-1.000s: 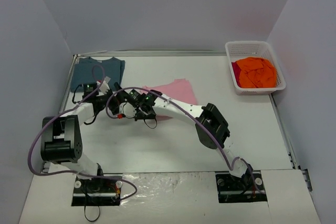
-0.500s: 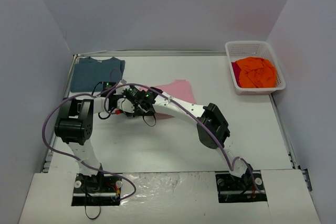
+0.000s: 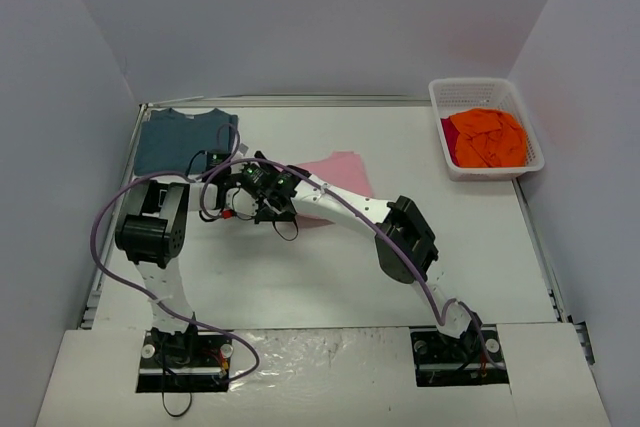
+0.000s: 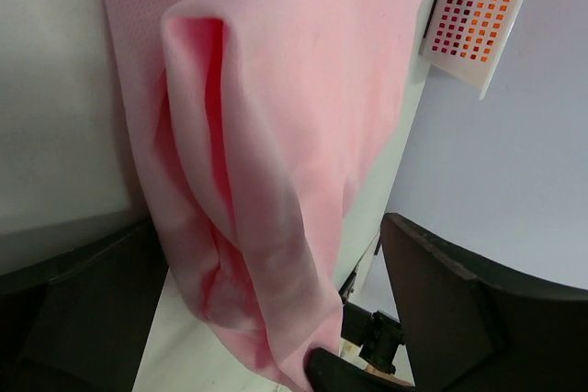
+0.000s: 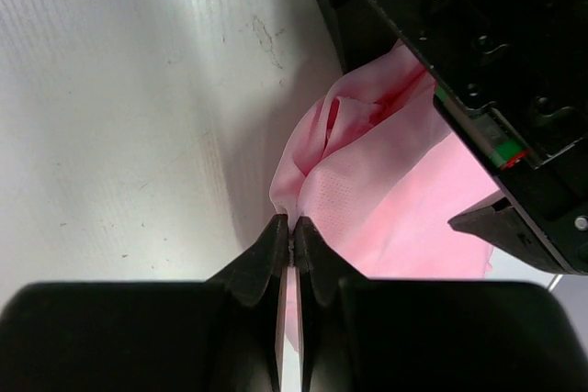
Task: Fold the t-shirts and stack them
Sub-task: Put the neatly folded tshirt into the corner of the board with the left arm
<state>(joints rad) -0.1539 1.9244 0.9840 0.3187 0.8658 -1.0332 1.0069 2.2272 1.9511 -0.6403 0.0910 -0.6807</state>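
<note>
A light pink t-shirt (image 3: 337,173) lies mid-table; its left edge is lifted. My right gripper (image 5: 292,224) is shut on that bunched edge (image 5: 354,149); in the top view this gripper (image 3: 246,203) reaches in from the right. My left gripper (image 4: 266,259) is open, and the hanging pink t-shirt (image 4: 276,117) sits loosely between its wide-apart fingers (image 4: 450,309). From above, the left gripper (image 3: 228,181) meets the right one. A dark teal-blue t-shirt (image 3: 185,139) lies flat at the back left. An orange t-shirt (image 3: 486,137) is heaped in the basket.
The white mesh basket (image 3: 440,107) stands at the back right, next to the right wall. The left arm's elbow (image 3: 150,229) rises near the left wall. Cables loop around both arms over the table's left half.
The left arm's elbow has swung up and rightwards, bringing its open gripper in around the lifted pink edge. The right gripper has stayed shut on the shirt and shifted slightly back-left.
</note>
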